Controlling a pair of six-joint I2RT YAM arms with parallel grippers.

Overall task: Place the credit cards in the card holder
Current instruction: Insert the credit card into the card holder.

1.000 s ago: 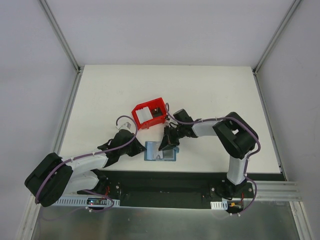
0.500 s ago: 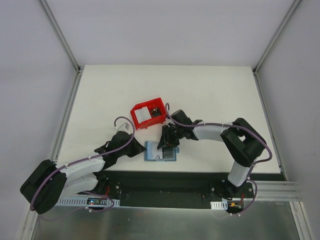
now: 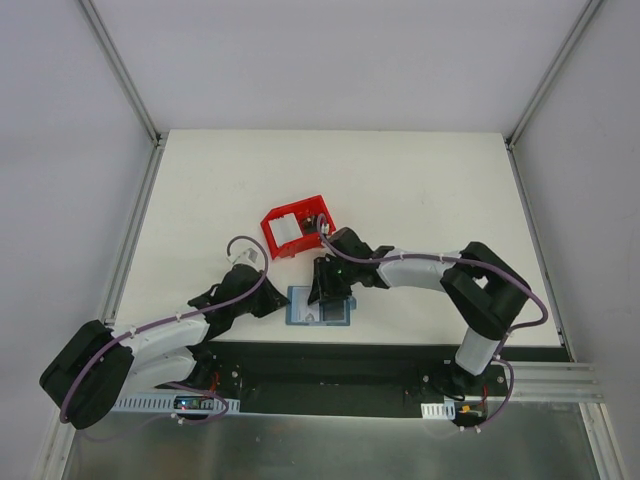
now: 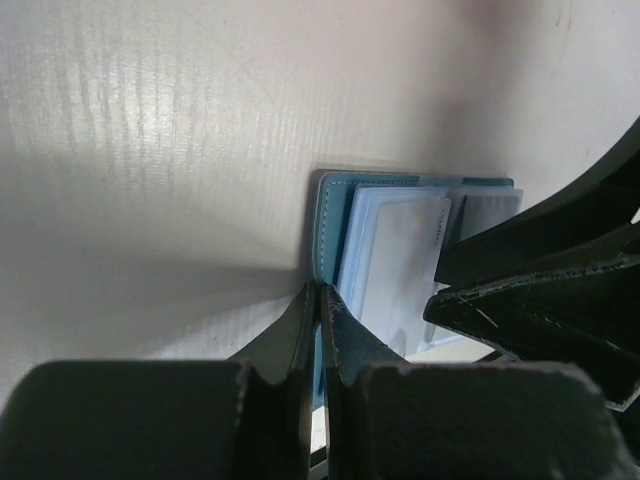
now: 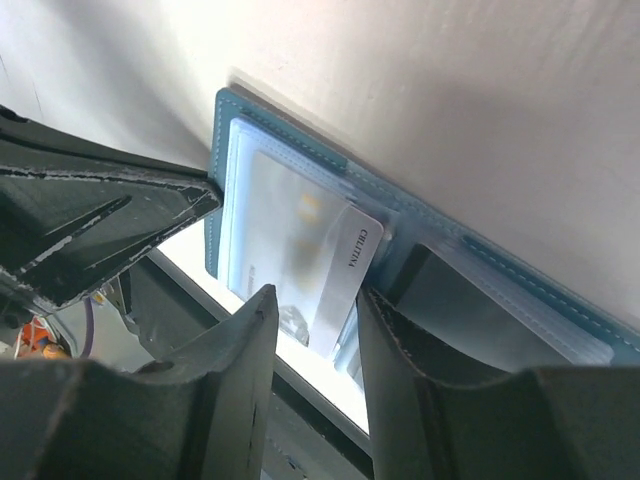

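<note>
The teal card holder point(image 3: 318, 307) lies open flat near the table's front edge. A white credit card point(image 5: 300, 240) sits slanted in its left clear pocket, one corner sticking out; the same card point(image 4: 400, 260) shows in the left wrist view. A dark grey card point(image 5: 480, 305) lies under the right pocket. My right gripper point(image 5: 315, 300) hovers open over the holder's middle, its fingers either side of the white card's end without gripping it. My left gripper point(image 4: 320, 290) is shut, its tips pressed against the holder's left edge point(image 4: 328, 220).
A red plastic bin point(image 3: 297, 225) stands just behind the holder, close to the right arm's wrist. The table's front edge and the black base rail point(image 3: 330, 360) run right below the holder. Both arms crowd the space around it.
My right gripper has opened, letting go of the white card, and has turned a little over the holder. The left gripper stays shut at the holder's edge.
</note>
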